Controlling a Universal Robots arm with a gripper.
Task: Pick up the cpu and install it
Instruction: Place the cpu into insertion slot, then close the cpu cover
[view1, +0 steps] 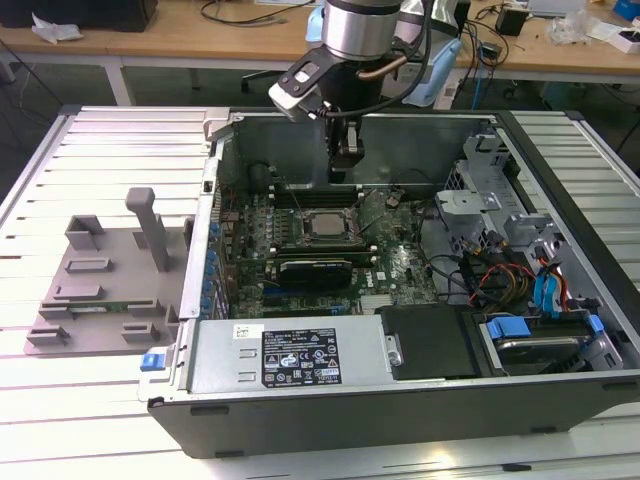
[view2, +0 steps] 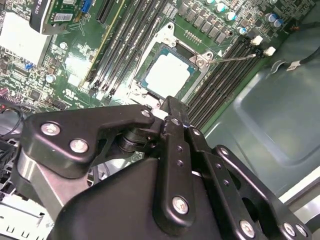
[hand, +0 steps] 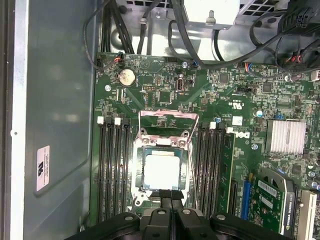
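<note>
The cpu, a flat square chip with a silvery top, lies in the black socket on the green motherboard inside the open computer case. The socket's metal load plate is swung open beside it. My gripper hangs above the board toward the rear wall of the case, just off one edge of the cpu. Its fingers are shut together with nothing between them, clear of the chip.
Black memory slots flank the socket on both sides. A graphics card sits in front of it. Cables and a drive cage fill the exterior view's right. A grey plastic tray lies outside the case on the exterior view's left.
</note>
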